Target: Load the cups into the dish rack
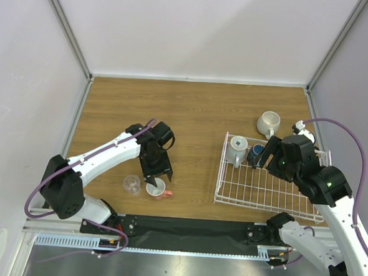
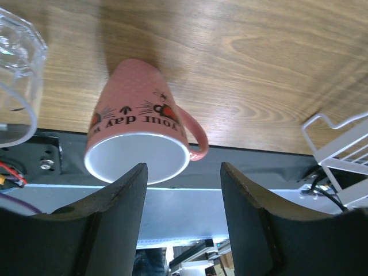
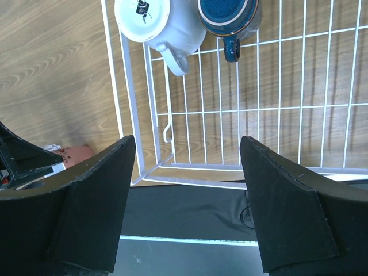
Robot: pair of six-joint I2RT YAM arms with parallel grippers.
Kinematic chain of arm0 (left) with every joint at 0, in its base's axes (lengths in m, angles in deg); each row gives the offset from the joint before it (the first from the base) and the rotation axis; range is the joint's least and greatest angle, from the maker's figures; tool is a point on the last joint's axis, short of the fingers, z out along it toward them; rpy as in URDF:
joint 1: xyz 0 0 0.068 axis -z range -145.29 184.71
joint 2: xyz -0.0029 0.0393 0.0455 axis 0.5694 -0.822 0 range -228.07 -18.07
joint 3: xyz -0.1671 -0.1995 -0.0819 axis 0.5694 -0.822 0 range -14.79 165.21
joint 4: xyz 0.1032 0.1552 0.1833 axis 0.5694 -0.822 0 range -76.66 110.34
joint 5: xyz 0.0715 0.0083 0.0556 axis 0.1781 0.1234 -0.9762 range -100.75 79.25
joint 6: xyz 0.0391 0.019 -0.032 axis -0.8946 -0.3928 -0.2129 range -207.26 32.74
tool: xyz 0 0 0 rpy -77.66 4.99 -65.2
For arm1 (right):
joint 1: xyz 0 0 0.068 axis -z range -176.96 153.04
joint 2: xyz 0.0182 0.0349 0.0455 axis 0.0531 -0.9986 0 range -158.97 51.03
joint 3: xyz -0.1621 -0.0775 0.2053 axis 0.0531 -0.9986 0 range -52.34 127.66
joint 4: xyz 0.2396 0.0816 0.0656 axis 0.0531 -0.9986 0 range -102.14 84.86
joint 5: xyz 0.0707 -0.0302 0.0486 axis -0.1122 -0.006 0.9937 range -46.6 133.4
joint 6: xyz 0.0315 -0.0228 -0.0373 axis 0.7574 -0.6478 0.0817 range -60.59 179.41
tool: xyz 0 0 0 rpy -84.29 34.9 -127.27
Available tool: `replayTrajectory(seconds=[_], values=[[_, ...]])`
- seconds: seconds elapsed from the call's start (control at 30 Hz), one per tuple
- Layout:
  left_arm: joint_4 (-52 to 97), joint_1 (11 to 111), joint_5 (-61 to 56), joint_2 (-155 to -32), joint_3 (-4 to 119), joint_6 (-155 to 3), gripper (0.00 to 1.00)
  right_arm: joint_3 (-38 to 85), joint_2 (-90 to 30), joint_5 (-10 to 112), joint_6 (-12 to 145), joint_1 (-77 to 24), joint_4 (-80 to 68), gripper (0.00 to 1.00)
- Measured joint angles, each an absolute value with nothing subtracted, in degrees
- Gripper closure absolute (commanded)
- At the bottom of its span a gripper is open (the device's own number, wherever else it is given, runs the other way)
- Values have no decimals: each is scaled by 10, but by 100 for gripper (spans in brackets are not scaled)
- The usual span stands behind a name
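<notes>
A reddish-pink cup with a white inside stands upright near the table's front edge. My left gripper hangs open just over it. Its left finger overlaps the rim, and the handle side of the rim shows in the gap. A small clear glass stands beside the cup. The white wire dish rack holds a pale mug and a dark blue cup at its far left. My right gripper is open above the rack, holding nothing. A cream mug sits on the table behind the rack.
A black strip and metal rail run along the near table edge, close to the pink cup. The rack's near-left corner has a raised wire side. Bare wooden table lies between the two arms and toward the back wall.
</notes>
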State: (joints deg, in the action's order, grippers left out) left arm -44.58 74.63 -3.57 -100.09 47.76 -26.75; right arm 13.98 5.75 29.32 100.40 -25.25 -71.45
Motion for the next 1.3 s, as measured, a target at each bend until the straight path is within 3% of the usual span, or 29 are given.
replayTrajectory(seconds=[0.4,0.6,0.97,1.1,1.23,1.3], values=[[-431,735,-23,-1018,469,-227,41,140,60,293,1003,-252,-726,21],[-427,729,-15,-1038,462,-213,50,140,59,293,999,-252,-726,21],[-413,723,-9,-1052,428,-202,57,140,60,293,998,-252,-727,21],[-407,723,-4,-1059,425,-202,71,140,60,293,998,-252,-726,21],[-409,720,-8,-1058,430,-203,97,140,59,293,998,-252,-726,21],[-415,717,-14,-1058,437,-208,100,140,59,293,998,-252,-726,21]])
